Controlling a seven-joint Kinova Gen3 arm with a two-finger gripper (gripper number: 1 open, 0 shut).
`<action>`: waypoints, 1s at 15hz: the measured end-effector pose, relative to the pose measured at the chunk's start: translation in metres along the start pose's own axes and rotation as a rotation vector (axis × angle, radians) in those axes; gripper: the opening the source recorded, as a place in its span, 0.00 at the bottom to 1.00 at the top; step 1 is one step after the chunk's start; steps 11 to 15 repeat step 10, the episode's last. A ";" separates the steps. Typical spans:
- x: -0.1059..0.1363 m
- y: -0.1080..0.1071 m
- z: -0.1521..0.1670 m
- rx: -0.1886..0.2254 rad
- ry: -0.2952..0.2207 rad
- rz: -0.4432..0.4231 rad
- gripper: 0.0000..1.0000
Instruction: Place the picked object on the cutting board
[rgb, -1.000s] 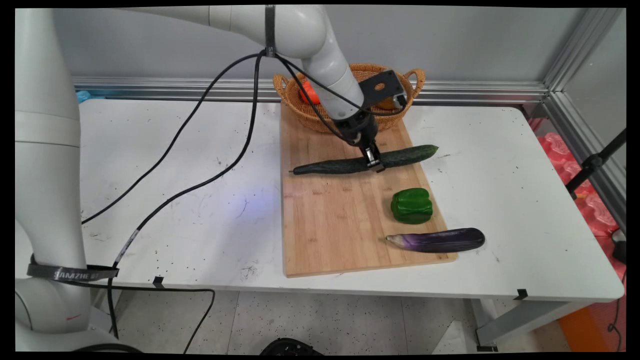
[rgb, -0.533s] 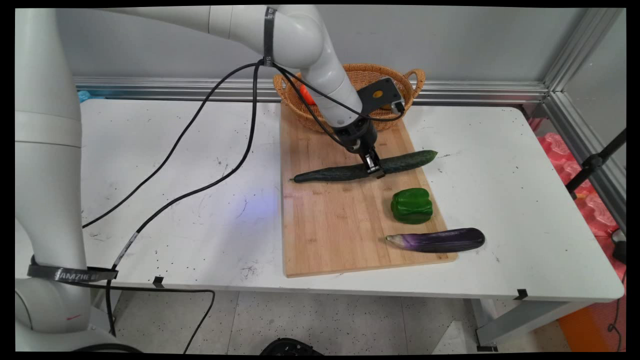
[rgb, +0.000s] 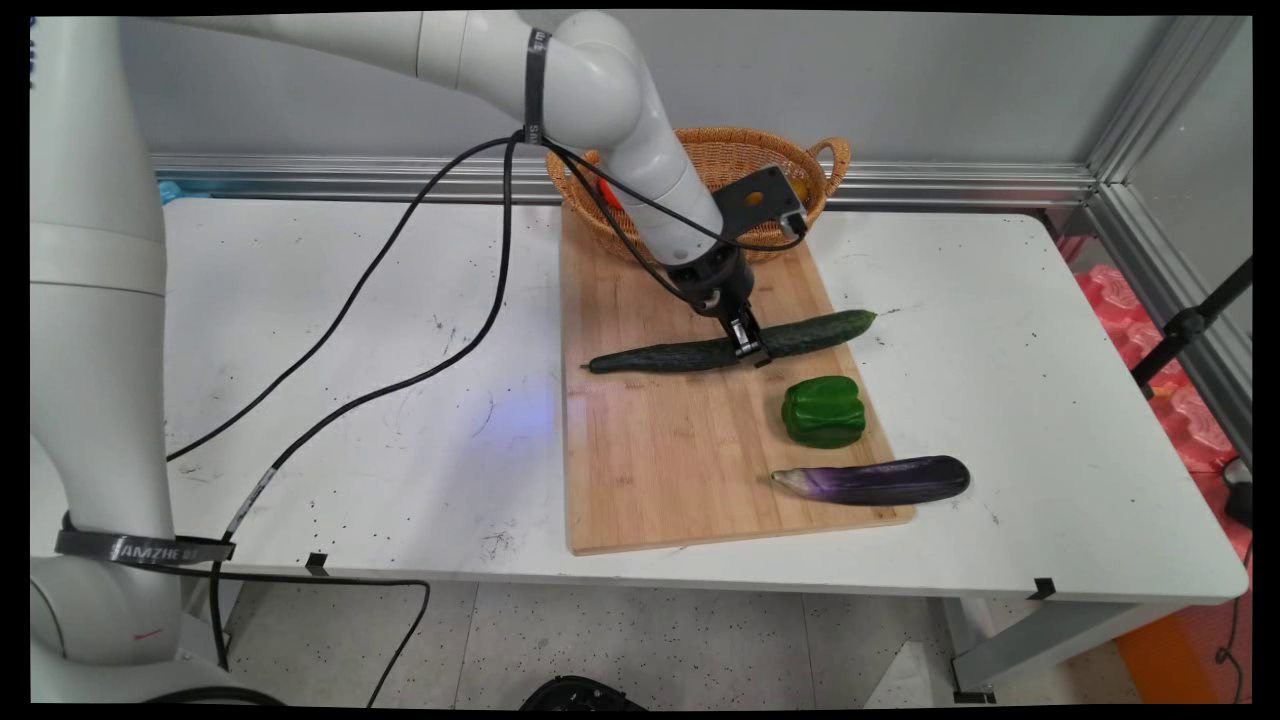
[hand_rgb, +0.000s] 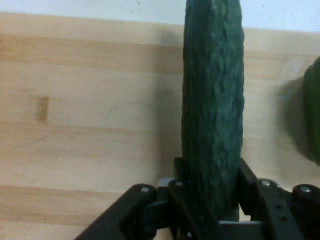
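From above, the end effector (rgb: 748, 345) sits just right of the frame's centre, clamped across the middle of a cucumber (rgb: 650, 356) that runs left to right over a wooden board (rgb: 650, 470) on the white worktop (rgb: 350, 400). A green pepper (rgb: 823, 411) lies lower right of it, an eggplant (rgb: 870, 480) lower still, and a wicker basket (rgb: 735, 155) stands at the board's top end.

In the hand view, the cucumber (hand_rgb: 214, 100) rises from between the fingers (hand_rgb: 182, 172) up the frame, the board (hand_rgb: 90, 110) beneath, and the pepper (hand_rgb: 314, 115) at the right edge.

Basket (rgb: 800, 160) contents mostly hidden behind the arm (rgb: 640, 140).
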 end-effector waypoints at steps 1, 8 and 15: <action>-0.001 0.000 0.000 -0.003 0.001 -0.001 0.00; 0.001 -0.001 -0.001 -0.017 0.021 -0.008 1.00; 0.003 -0.002 -0.003 -0.021 0.026 -0.009 1.00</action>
